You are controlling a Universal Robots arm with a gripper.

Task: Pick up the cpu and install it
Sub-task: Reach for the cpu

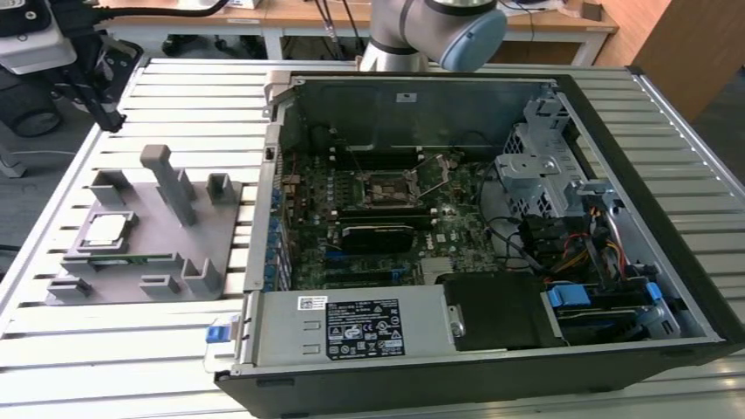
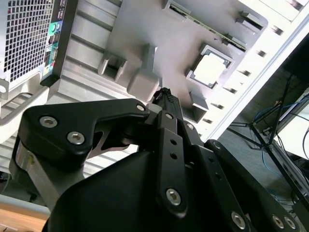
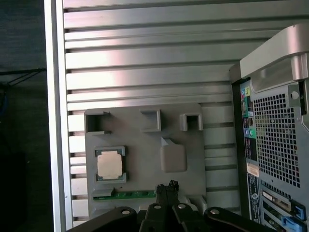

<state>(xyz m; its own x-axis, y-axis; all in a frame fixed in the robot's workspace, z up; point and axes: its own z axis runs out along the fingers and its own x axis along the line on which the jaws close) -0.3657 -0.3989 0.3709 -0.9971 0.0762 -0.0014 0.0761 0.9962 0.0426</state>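
Observation:
The cpu is a small silver-topped square lying flat in a recess of the grey fixture, at the exterior view's left beside the open computer case. Both wrist views look down on the cpu from well above. My gripper hangs high over the fixture, apart from the cpu, its black fingers pressed together with nothing between them. The motherboard socket sits inside the case with its metal frame raised.
A green memory stick lies in a slot of the fixture near the cpu. Grey posts stand up from the fixture. The case wall borders it, and the slatted table ends at an edge.

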